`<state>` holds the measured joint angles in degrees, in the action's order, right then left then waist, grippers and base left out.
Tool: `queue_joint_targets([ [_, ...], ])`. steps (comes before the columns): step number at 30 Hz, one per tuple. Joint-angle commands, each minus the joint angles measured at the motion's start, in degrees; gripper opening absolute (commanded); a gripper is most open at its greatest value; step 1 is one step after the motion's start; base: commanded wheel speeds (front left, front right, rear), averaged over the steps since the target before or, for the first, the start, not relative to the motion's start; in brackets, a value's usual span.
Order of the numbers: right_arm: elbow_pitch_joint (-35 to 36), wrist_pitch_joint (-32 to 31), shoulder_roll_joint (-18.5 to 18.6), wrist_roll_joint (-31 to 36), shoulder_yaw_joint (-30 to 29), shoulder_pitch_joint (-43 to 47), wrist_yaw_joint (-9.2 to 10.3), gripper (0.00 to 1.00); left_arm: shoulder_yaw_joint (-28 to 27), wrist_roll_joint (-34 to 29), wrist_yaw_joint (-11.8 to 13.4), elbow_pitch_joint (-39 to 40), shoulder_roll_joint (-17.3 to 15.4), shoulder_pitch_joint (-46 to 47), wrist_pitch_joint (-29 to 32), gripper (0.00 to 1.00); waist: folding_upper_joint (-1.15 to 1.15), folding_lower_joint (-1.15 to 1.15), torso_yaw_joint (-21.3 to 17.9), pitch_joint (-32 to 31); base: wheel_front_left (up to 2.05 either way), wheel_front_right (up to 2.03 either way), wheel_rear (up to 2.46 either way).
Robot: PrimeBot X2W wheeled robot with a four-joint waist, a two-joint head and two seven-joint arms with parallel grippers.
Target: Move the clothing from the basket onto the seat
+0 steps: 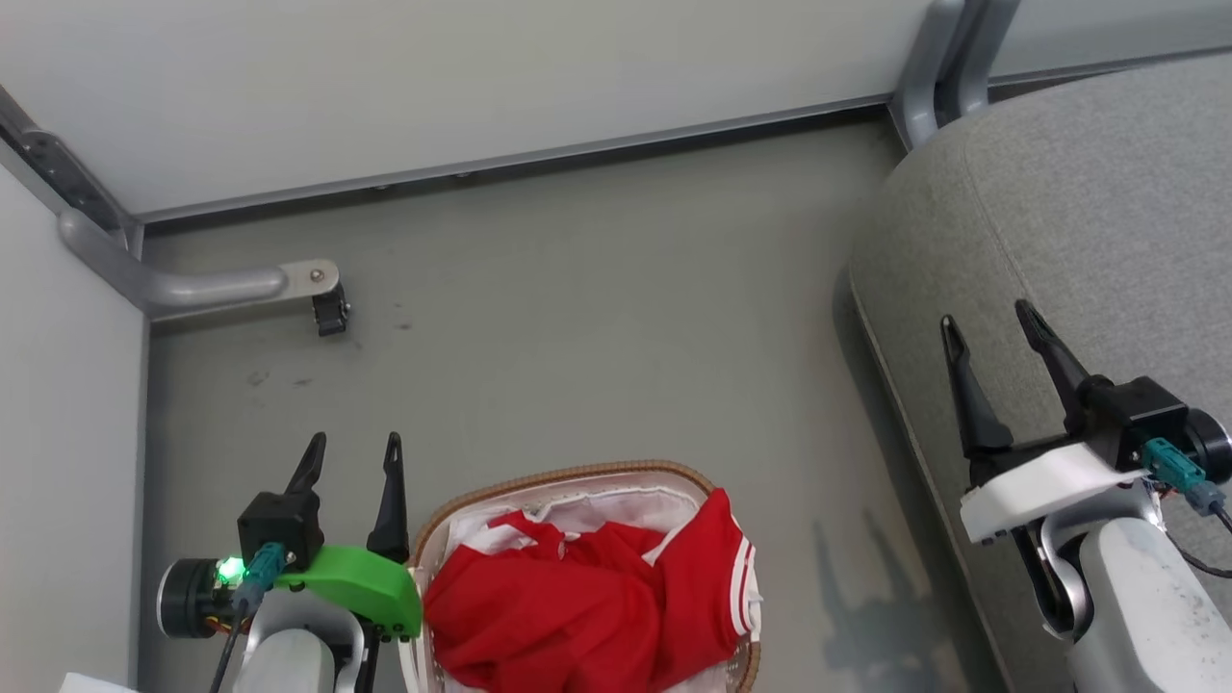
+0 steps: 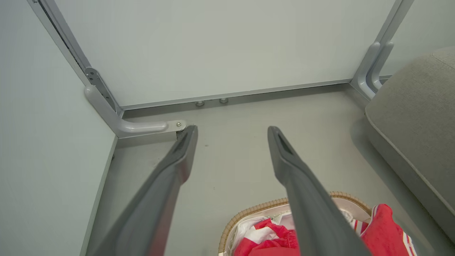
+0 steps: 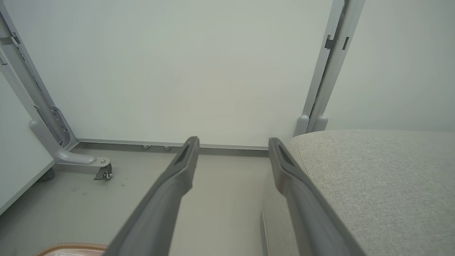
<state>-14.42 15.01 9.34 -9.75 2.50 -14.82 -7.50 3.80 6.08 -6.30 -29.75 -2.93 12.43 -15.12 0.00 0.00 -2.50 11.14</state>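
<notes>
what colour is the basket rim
Brown and woven; the basket shows best in the head view.

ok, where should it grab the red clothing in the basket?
Probably pinch the raised fold of the clothing draped over the basket's right rim, coming straight down from above: the basket walls block side approach, and that fold stands proud of the pile. The open left hand sits beside the basket.

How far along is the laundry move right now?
Done: nothing; the grey seat shows no garment on its visible part. In hand: nothing; left gripper and right gripper are open and empty. Left: all the red clothing, heaped in the basket, one piece draped over its rim.
</notes>
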Motion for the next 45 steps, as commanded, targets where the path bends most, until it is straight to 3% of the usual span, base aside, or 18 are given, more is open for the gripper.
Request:
queue_joint_targets([
  [1, 0.68, 0.25, -0.13, -0.57, 0.09, -1.36, 0.02, 1.0, 0.55, 0.57, -0.26, -0.28, -0.03, 1.83, -0.05, 1.0, 0.0, 0.0, -1.35, 4.39, 0.0, 0.0, 0.0],
  [15, 5.92, 0.24, -1.48, -1.46, 2.09, -8.22, 0.03, 1.0, 9.68, 5.57, -1.09, -8.16, -0.05, 11.08, -0.04, 1.0, 0.0, 0.0, -4.24, 16.79, 0.0, 0.0, 0.0],
  [34, 6.25, 0.24, -2.75, -2.17, 5.08, -11.45, 0.03, 1.0, 27.78, 14.67, -1.23, -33.21, -0.14, 20.22, 0.04, 1.0, 0.0, 0.0, -8.12, 25.99, 0.0, 0.0, 0.0],
  [41, 6.28, 0.25, -2.86, -2.48, 5.84, -12.08, 0.03, 1.0, 30.32, 15.04, -1.23, -40.32, -0.37, 23.26, 0.64, 1.0, 0.0, 0.0, -8.6, 28.04, 0.0, 0.0, 0.0],
  [45, 6.73, 0.24, -2.92, -2.61, 6.27, -13.03, 0.03, 1.0, 31.28, 13.94, 0.17, -42.19, -0.82, 24.69, 0.49, 1.0, 0.0, 0.0, -9.1, 29.84, 0.0, 0.0, 0.0],
])
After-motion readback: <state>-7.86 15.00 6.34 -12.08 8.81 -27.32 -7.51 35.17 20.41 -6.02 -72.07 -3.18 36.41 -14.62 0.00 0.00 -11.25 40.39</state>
